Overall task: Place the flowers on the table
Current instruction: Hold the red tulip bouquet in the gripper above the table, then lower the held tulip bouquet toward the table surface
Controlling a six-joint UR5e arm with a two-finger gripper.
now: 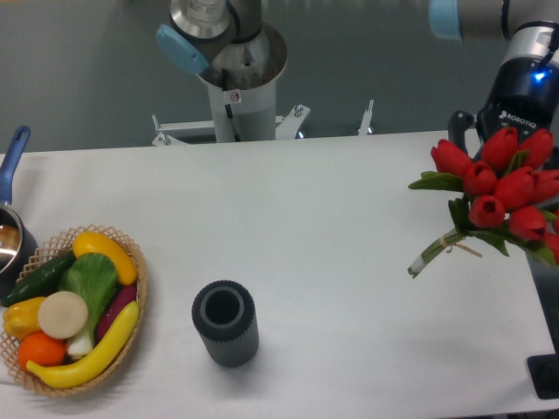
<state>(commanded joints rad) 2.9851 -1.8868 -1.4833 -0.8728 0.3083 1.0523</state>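
The flowers (pixel 500 185), a bunch of red tulips with green leaves, hang tilted at the right side of the table (pixel 332 209). Their pale tied stems (pixel 432 255) point down and to the left. My gripper (pixel 511 118) comes down from the top right straight into the blooms and appears shut on the bunch. The tulip heads hide its fingertips. I cannot tell whether the stem ends touch the tabletop.
A dark ribbed cylindrical vase (pixel 225 322) stands empty at the front centre. A wicker basket of vegetables (pixel 72 310) sits at the front left, with a blue-handled pot (pixel 10 229) behind it. The table's right edge runs just below the blooms.
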